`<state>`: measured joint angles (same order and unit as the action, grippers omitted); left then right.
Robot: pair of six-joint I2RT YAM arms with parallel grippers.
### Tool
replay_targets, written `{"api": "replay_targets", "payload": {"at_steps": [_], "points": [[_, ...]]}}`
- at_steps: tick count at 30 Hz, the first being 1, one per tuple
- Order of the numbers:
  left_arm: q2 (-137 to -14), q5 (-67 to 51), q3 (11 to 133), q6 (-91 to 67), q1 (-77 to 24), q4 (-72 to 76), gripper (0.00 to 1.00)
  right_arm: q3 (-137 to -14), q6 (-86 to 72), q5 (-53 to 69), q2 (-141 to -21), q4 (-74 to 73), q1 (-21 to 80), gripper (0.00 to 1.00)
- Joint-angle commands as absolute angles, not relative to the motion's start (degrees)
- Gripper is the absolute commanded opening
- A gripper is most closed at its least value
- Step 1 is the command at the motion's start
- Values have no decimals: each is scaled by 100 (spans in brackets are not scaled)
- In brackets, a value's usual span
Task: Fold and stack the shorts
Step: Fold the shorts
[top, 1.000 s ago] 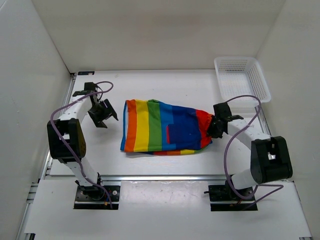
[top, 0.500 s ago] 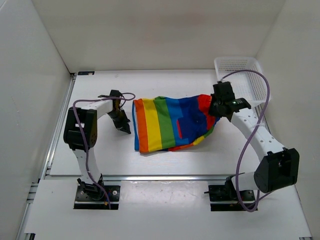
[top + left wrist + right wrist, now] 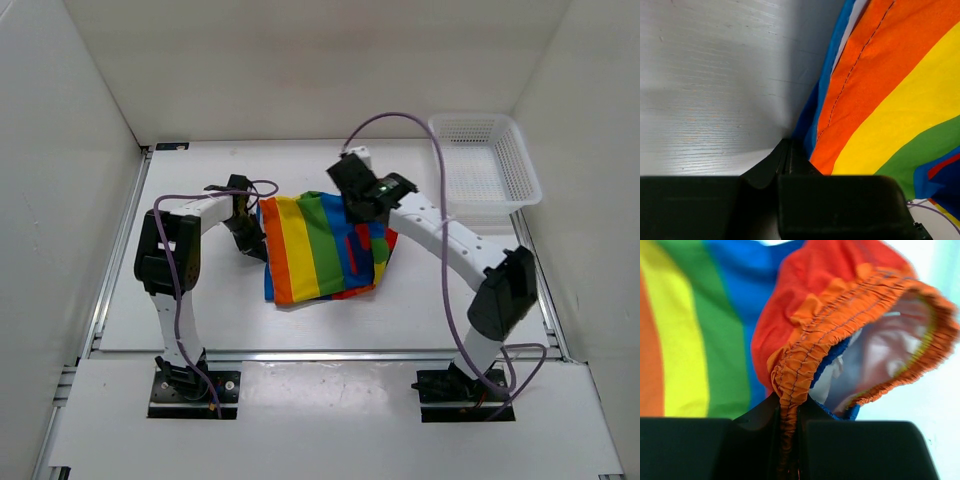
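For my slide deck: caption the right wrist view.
The right claw pinches the shorts by their gathered orange waistband, rainbow stripes behind.

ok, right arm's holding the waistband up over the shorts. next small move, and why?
Probably move the right gripper left and down to lay the waistband on the orange stripe, then let go. It pinches the waistband raised over the blue and green part of the shorts, so the fold looks only half over. The left gripper sits shut at that orange edge.

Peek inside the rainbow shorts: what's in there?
The right gripper pinches the shorts by their orange waistband, which gapes open. Inside shows only pale lining. Deeper in, cloth hides everything.
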<state>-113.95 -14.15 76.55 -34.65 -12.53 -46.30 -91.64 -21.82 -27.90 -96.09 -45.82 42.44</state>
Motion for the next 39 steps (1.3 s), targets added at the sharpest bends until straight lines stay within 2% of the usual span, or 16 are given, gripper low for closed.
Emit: {"api": "replay_targets", "payload": {"at_steps": [1, 8, 9, 11, 12, 14, 16, 18, 21, 22, 24, 25, 26, 29, 32, 39], "points": [[-11496, -1274, 7734, -3516, -1283, -4465, 11, -9860, -2136, -3191, -10087, -4834, 4788, 0], [-11496, -1274, 7734, -3516, -1283, -4412, 11, -11222, -2031, -2831, -11231, -4781, 5563, 0], [-11496, -1274, 7734, -3516, -1283, -4412, 11, -11389, -1978, -2673, -11511, -4781, 5650, 6], [-11496, -1274, 7734, -3516, -1283, -4412, 11, -11925, -1891, -2445, -11750, -4781, 5651, 37], [-11496, -1274, 7734, -3516, -1283, -4412, 11, -12040, -1890, -2339, -11803, -4781, 5704, 65], [-11443, -1274, 7734, -3516, -1283, -4412, 11, -11902, -1829, -2128, -11612, -4451, 5704, 75], [-11443, -1274, 7734, -3516, -1283, -4412, 11, -11446, -1828, -2005, -11024, -4054, 5704, 76], [-11443, -1274, 7734, -3516, -1283, -4412, 11, -10751, -1828, -2004, -10402, -3641, 5704, 71], [-11443, -1274, 7734, -3516, -1283, -4412, 11, -10100, -1994, -2083, -9818, -3542, 5450, 46], [-11443, -1274, 7734, -3516, -1283, -4412, 11, -9977, -1995, -2144, -9722, -3542, 5371, 33], [-11443, -1327, 7734, -3516, -1283, -4412, 11, -9651, -2056, -2084, -9607, -3542, 5099, 27], [-11443, -1327, 7734, -3516, -1283, -4412, 11, -9589, -2057, -1961, -9606, -3594, 5002, 30], [-11443, -1327, 7734, -3516, -1283, -4412, 11, -9589, -2057, -1812, -9746, -3595, 4853, 40], [-11391, -1327, 7734, -3516, -1283, -4412, 11, -9589, -2004, -1233, -10175, -3753, 4799, 78], [-11391, -1327, 7734, -3516, -1283, -4412, 11, -9826, -2004, -1107, -10624, -3832, 5026, 86], [-11391, -1327, 7734, -3516, -1283, -4412, 11, -9993, -2056, -1494, -11486, -3815, 5449, 83]]}}
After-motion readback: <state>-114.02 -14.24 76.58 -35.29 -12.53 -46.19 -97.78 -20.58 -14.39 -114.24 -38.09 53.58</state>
